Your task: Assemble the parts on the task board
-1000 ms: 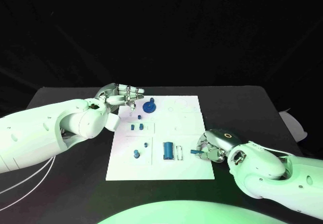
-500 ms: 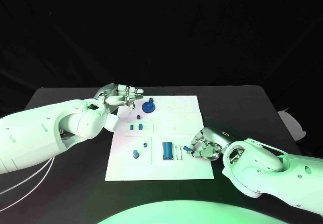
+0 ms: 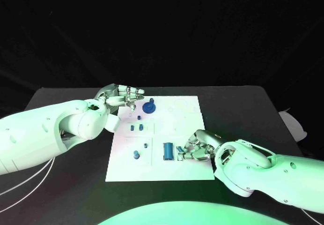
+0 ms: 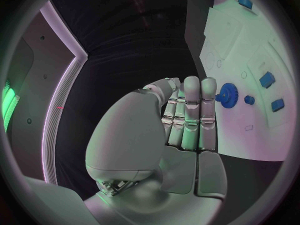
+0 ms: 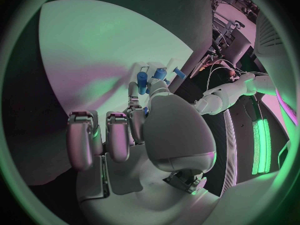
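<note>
Task board [image 3: 192, 171], a white plate on the black table [image 3: 61, 101]. The right hand [image 3: 195, 149] rests over the board's right edge, near its front, pinching a small blue part [image 3: 180, 150] in its fingertips just beside the upright blue cylinder [image 3: 167, 150]. The left hand [image 3: 121, 97] hovers at the board's far left corner, fingers together and slightly curled, holding nothing, beside the blue gear [image 3: 148, 109].

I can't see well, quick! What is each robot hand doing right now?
Left robot hand: holds nothing, fingers together, over the task board's far corner.
Right robot hand: pinching a small blue part over the board.
</note>
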`<act>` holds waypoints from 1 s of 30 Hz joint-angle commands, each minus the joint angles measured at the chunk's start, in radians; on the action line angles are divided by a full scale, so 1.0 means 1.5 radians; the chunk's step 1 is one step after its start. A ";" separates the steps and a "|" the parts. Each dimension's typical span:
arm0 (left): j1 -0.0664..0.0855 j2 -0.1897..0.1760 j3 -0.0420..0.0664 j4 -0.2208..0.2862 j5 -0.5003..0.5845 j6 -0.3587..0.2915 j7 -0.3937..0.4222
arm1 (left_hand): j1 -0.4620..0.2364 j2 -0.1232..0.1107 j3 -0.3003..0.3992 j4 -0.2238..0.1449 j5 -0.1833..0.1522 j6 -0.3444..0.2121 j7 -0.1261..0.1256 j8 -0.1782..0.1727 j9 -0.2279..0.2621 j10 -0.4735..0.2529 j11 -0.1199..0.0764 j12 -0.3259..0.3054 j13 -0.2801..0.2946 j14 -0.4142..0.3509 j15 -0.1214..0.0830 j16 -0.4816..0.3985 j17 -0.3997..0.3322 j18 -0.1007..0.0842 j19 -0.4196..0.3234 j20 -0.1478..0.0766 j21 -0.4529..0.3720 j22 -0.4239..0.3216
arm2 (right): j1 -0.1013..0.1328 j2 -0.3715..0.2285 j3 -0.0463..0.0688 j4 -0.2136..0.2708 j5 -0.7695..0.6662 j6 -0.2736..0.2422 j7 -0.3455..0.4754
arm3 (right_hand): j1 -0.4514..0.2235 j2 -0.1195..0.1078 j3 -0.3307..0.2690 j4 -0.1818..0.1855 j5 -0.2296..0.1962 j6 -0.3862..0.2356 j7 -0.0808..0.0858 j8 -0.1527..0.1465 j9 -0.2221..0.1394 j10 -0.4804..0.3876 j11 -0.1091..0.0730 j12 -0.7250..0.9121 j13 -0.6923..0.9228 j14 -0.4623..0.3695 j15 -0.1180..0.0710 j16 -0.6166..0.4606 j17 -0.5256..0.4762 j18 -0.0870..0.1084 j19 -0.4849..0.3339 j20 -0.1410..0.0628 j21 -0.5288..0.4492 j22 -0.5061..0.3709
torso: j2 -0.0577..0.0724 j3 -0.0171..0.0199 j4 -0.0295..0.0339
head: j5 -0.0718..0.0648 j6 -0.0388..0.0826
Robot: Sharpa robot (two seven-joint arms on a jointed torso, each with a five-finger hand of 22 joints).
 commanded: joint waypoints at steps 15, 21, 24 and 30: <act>0.000 0.000 0.000 0.004 0.002 0.013 0.000 | 0.000 0.006 0.000 -0.003 0.001 -0.005 0.000 0.003 -0.001 -0.004 0.001 0.002 0.001 -0.005 0.001 -0.002 -0.001 0.010 -0.005 -0.002 -0.003 0.001 | -0.003 0.019 0.000 -0.024 0.029 0.021 -0.002 | -0.014 0.003 -0.008 0.000 0.000 0.006 0.002 0.006 0.000 0.003 0.003 0.008 0.028 0.059 -0.002 0.004 0.126 -0.009 0.048 -0.002 0.004 0.161 | 0.000 0.0006 -0.0007 | 0.002 -0.002; 0.000 0.000 0.000 0.004 0.002 0.013 0.000 | 0.000 0.006 0.000 -0.003 0.001 -0.005 0.000 0.003 -0.001 -0.004 0.001 0.002 0.001 -0.005 0.001 -0.002 -0.001 0.010 -0.005 -0.002 -0.003 0.001 | -0.003 0.020 0.000 -0.024 0.026 0.024 -0.002 | -0.023 0.006 -0.012 0.000 -0.004 0.007 0.001 0.007 0.001 0.004 0.002 0.010 0.030 0.059 -0.002 0.004 0.126 -0.009 0.048 -0.003 0.003 0.161 | 0.000 0.0008 -0.0007 | 0.001 -0.003; 0.000 0.000 0.000 0.003 0.002 0.013 -0.001 | 0.000 0.006 0.000 -0.003 0.001 -0.005 0.000 0.003 -0.001 -0.004 0.001 0.002 0.001 -0.005 0.001 -0.002 -0.001 0.010 -0.005 -0.002 -0.003 0.001 | -0.003 0.021 0.000 -0.020 0.025 0.027 -0.001 | -0.038 0.006 -0.021 0.000 -0.024 0.008 0.001 0.009 0.002 0.005 0.002 0.012 0.032 0.059 -0.002 0.005 0.127 -0.009 0.048 -0.003 0.004 0.161 | 0.000 0.0007 -0.0004 | 0.001 -0.003; 0.000 0.000 0.000 0.003 0.002 0.013 -0.001 | 0.000 0.006 0.000 -0.003 0.001 -0.005 0.000 0.003 -0.001 -0.004 0.001 0.002 0.001 -0.005 0.001 -0.002 -0.001 0.010 -0.005 -0.002 -0.003 0.001 | -0.003 0.021 0.000 -0.012 0.016 0.023 0.000 | -0.071 0.008 -0.042 0.000 -0.079 0.009 0.002 0.011 0.003 0.006 0.003 0.014 0.034 0.059 -0.002 0.004 0.127 -0.008 0.048 -0.002 0.003 0.160 | 0.000 0.0008 -0.0004 | 0.002 -0.003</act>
